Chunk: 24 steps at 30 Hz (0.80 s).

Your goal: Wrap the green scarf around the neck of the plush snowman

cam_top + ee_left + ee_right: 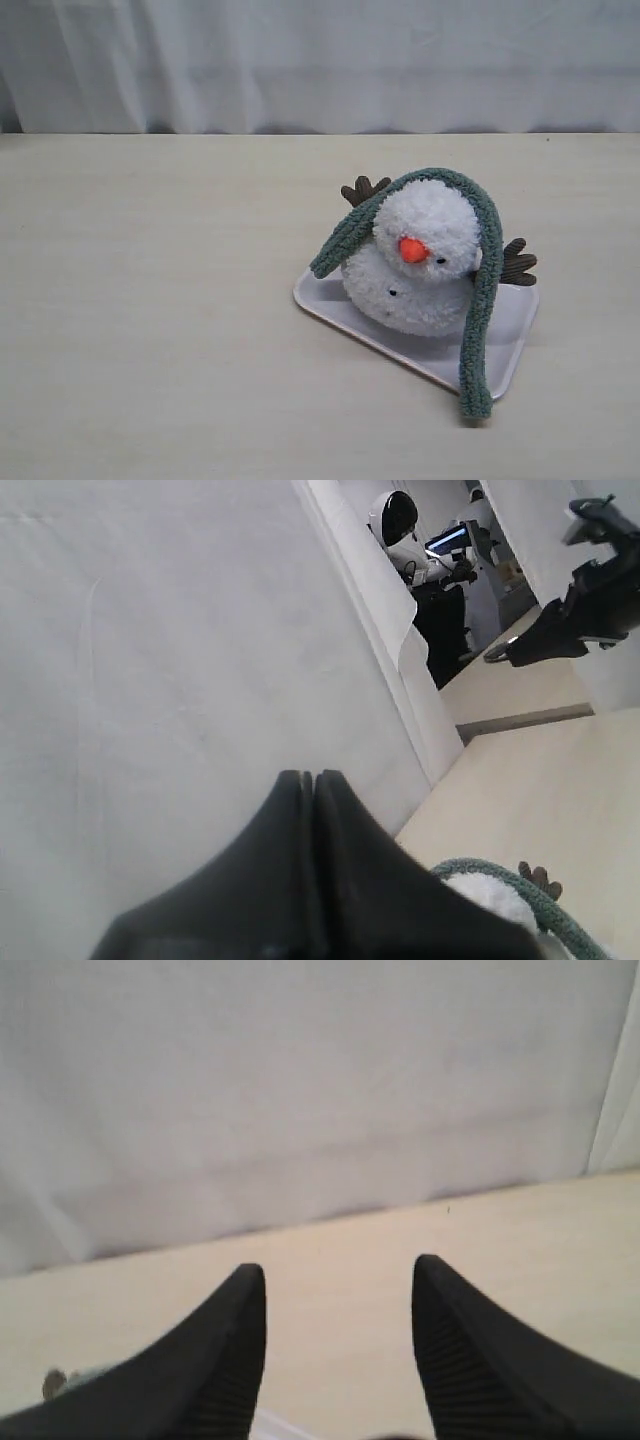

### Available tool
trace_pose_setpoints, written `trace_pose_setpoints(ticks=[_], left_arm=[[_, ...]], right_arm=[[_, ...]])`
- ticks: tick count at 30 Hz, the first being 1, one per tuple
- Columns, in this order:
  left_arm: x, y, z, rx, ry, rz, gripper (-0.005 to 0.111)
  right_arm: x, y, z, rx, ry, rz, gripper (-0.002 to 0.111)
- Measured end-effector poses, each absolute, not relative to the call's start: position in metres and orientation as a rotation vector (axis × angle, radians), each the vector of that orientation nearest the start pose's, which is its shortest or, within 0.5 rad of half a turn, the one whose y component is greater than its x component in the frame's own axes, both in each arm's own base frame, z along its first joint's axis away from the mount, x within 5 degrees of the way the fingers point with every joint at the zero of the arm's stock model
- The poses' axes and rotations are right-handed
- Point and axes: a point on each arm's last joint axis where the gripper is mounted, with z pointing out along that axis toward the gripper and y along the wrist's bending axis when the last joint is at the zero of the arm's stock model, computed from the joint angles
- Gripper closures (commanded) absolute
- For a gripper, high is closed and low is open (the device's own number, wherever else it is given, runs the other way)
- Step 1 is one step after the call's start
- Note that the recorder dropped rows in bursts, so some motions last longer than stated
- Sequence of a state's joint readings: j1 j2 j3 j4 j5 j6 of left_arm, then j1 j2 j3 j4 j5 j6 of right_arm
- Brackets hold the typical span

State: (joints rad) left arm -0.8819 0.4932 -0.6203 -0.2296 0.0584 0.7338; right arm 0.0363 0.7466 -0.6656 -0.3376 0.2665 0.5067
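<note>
A: On the left side of the exterior view, bare table (150, 330), no arm showing. Left gripper (313, 780) has its tips pressed together, holding nothing, up off the table; snowman's (490, 895) head sits low and to the right of the tips w/ the scarf (520, 885) arching over it.

B: And mid-scene?

A: Snowman (420, 265) sits on the tray (330, 300), leaning, nose toward the camera. Scarf (480, 300) is draped over the top of the head, not the neck (385, 262). Long axis runs side to side over the head: short end hangs to the left by the body, long end drops on the right, past the tray edge onto the table.

B: Right arm?

A: Right gripper (340, 1270) stands part open, empty, tips aimed at bare table and curtain (300, 1090). Can't see the scarf there for sure.

B: So who's nearer?

A: Can't rank them, neither arm shows in the exterior view. Long tail lies on the right arm's side, so I'd guess right takes it and brings it across the front at the neck.
</note>
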Motion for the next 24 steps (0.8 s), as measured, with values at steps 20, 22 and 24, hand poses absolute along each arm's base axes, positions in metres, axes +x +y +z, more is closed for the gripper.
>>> trace_pose_setpoints(ticks=[20,22,24], left_arm=[[0.069,-0.072,0.377,0.866,1.162,-0.279,0.107],[0.069,-0.073,0.376,0.874,1.17,-0.28,0.107],[0.069,-0.073,0.376,0.878,1.173,-0.28,0.107]], right_arm=[[0.297,0.051,0.267,-0.474,2.317,0.468,0.055],[0.304,0.051,0.265,-0.472,2.32,0.461,0.056],[0.308,0.051,0.26,-0.478,2.332,0.463,0.06]])
